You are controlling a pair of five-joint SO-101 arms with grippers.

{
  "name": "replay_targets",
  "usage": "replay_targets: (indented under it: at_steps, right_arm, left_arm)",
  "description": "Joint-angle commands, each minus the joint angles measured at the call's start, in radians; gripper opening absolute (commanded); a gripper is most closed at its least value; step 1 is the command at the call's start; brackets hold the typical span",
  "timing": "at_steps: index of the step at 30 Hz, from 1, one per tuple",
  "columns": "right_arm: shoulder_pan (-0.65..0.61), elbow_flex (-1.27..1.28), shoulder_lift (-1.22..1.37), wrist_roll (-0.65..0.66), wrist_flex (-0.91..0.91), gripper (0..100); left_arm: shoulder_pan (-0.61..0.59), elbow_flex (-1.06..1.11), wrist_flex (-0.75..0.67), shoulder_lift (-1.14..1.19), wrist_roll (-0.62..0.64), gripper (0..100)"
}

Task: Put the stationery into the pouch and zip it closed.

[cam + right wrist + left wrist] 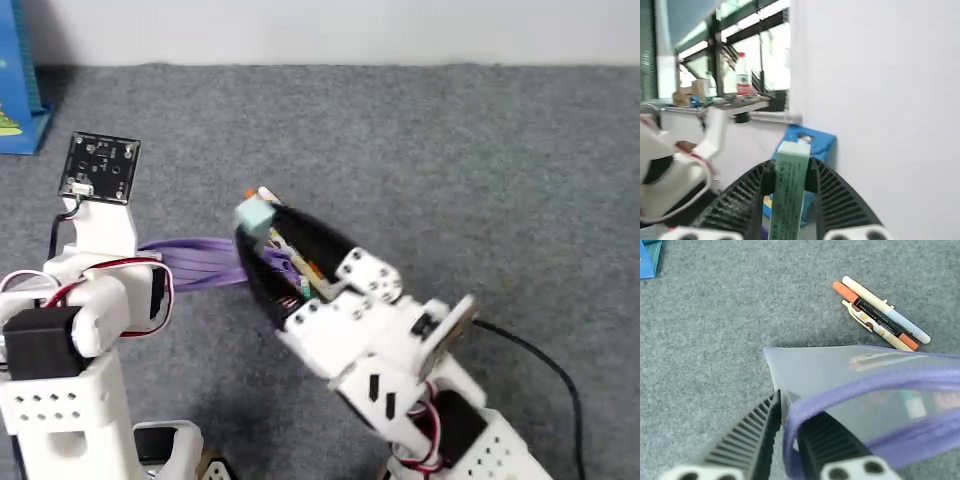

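Three pens (pixel 882 315) yet to bag, then zipping; pinching pouch (pixel 840 375) rim in left gripper (pixel 788 410), eraser (pixel 787 200) in right gripper (pixel 790 167)

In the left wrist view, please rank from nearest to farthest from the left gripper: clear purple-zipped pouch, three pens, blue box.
1. Clear purple-zipped pouch: held in the left gripper.
2. Three pens: on the carpet beyond the pouch.
3. Blue box: far corner.
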Motion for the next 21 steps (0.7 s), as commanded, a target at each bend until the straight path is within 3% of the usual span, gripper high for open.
replay_targets:
  at_steps: [1, 10, 21]
  right_arm:
    - [-0.076, 0.032, 0.021, 0.077, -0.128, 0.8]
    - [-0.085, 0.044, 0.292, 0.094, -0.36, 0.8]
    - [-0.084, 0.046, 0.381, 0.095, -0.42, 1.0]
  left_arm:
    - [0.003, -0.045, -0.003, 0.02, -0.003, 1]
    - [0.003, -0.045, 0.0, 0.02, -0.003, 1]
    - [-0.003, -0.042, 0.003, 0.02, -0.003, 1]
